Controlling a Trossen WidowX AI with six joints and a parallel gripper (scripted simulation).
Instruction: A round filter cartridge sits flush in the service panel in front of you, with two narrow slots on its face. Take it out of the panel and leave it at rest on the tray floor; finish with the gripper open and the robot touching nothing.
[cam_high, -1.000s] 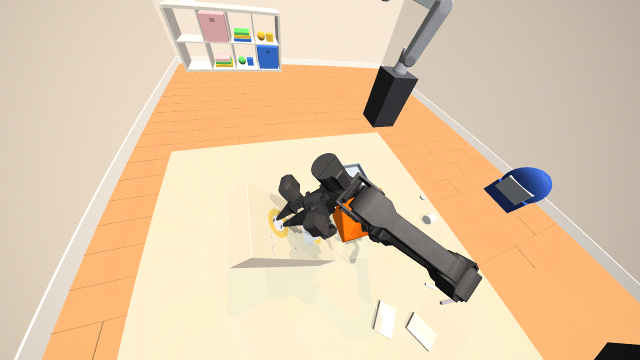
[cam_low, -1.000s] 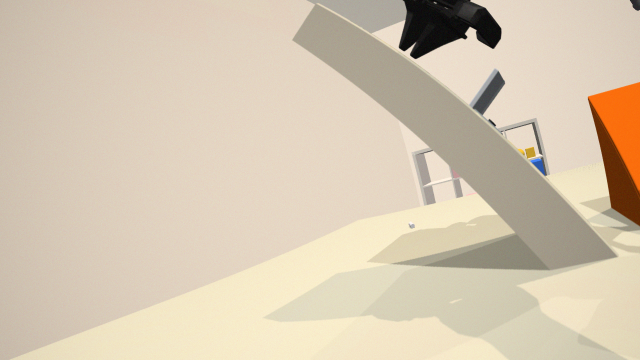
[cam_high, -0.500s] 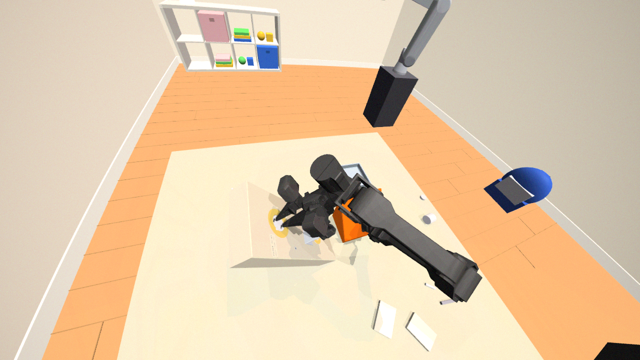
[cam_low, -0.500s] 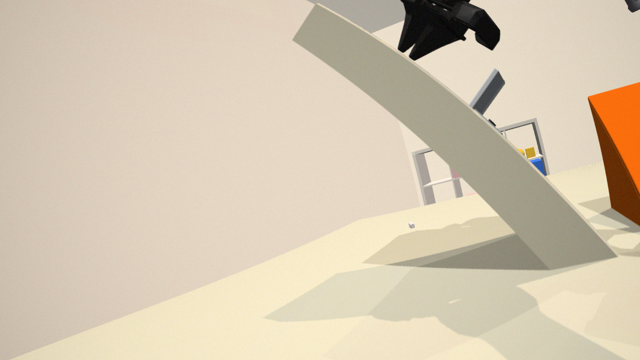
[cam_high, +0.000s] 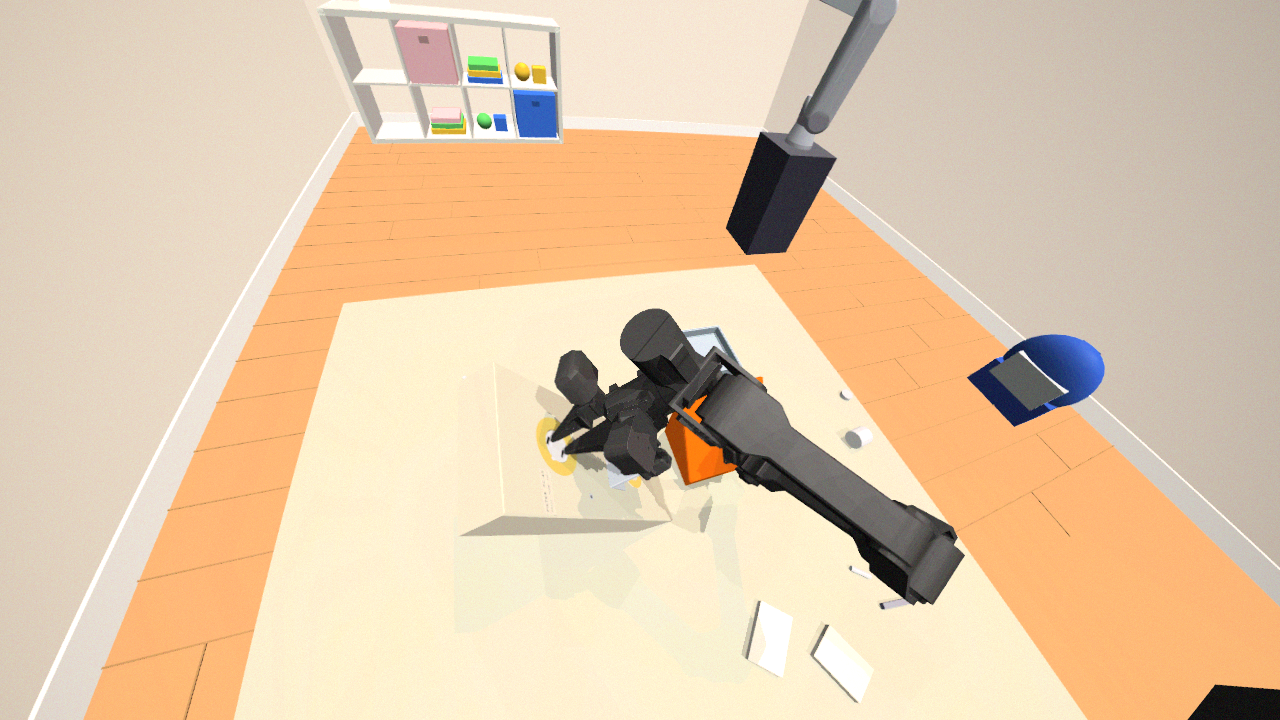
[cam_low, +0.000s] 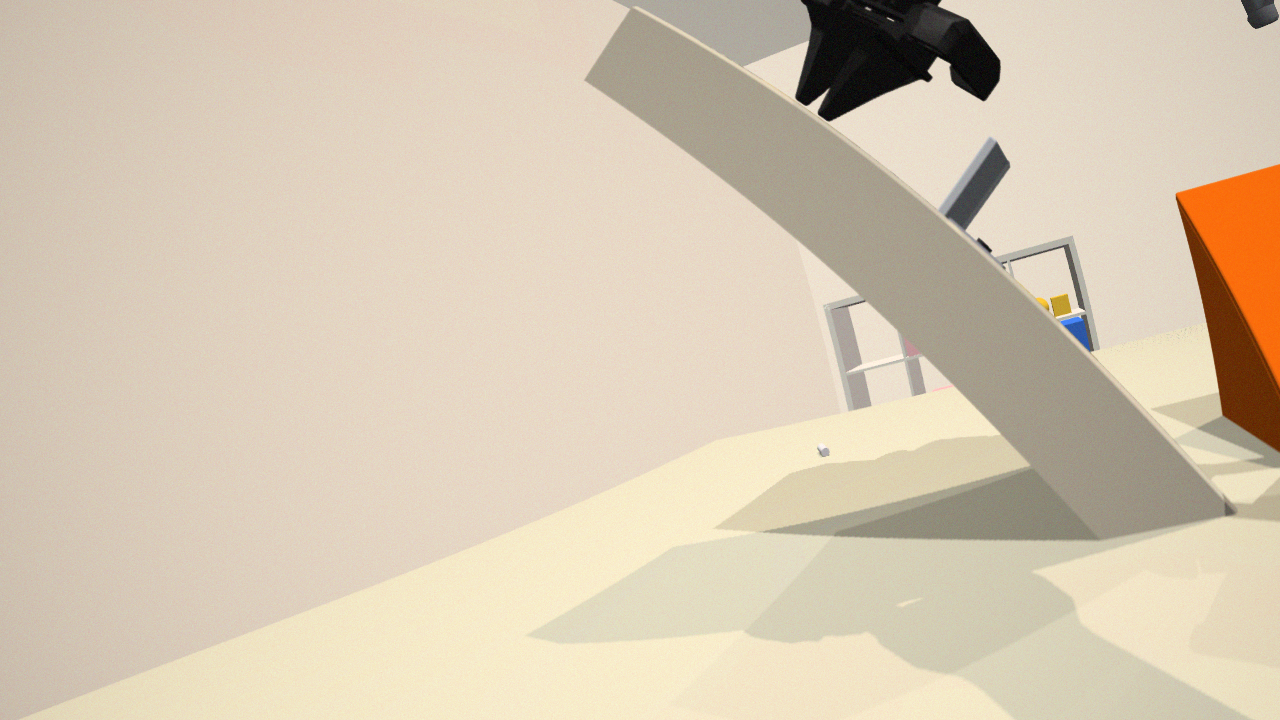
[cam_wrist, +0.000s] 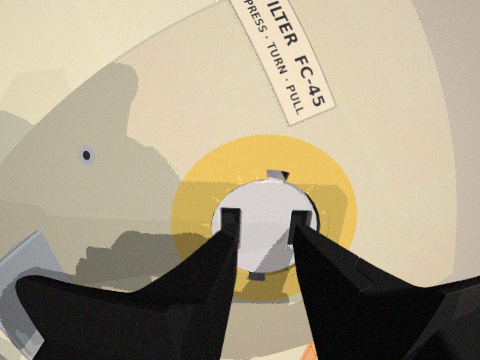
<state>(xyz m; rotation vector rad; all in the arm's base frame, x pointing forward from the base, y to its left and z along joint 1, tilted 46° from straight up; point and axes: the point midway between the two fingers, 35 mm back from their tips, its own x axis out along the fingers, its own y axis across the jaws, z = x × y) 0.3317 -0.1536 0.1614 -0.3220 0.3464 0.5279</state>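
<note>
The round white cartridge (cam_high: 556, 456) (cam_wrist: 265, 205) sits in the curved cream service panel (cam_high: 519, 394) (cam_low: 859, 223) (cam_wrist: 395, 110), inside a yellow ring (cam_high: 545, 428) (cam_wrist: 200, 200). Its two dark slots stand left and right in the wrist view. My gripper (cam_high: 556, 446) (cam_low: 813, 109) (cam_wrist: 266, 234) is partly open with nothing between its fingers. Its fingertips overlap the lower parts of the slots in the wrist view; whether they are inside the slots I cannot tell. The blue-grey tray (cam_high: 725, 342) is mostly hidden behind the arm.
An orange block (cam_high: 699, 454) (cam_low: 1239, 259) stands beside the panel, under the arm. A grey flap (cam_low: 977, 181) (cam_wrist: 31, 260) sticks out from the panel face near the gripper. A labelled plate (cam_wrist: 295, 65) is on the panel. Two white blocks (cam_high: 769, 637) (cam_high: 842, 663) lie farther off.
</note>
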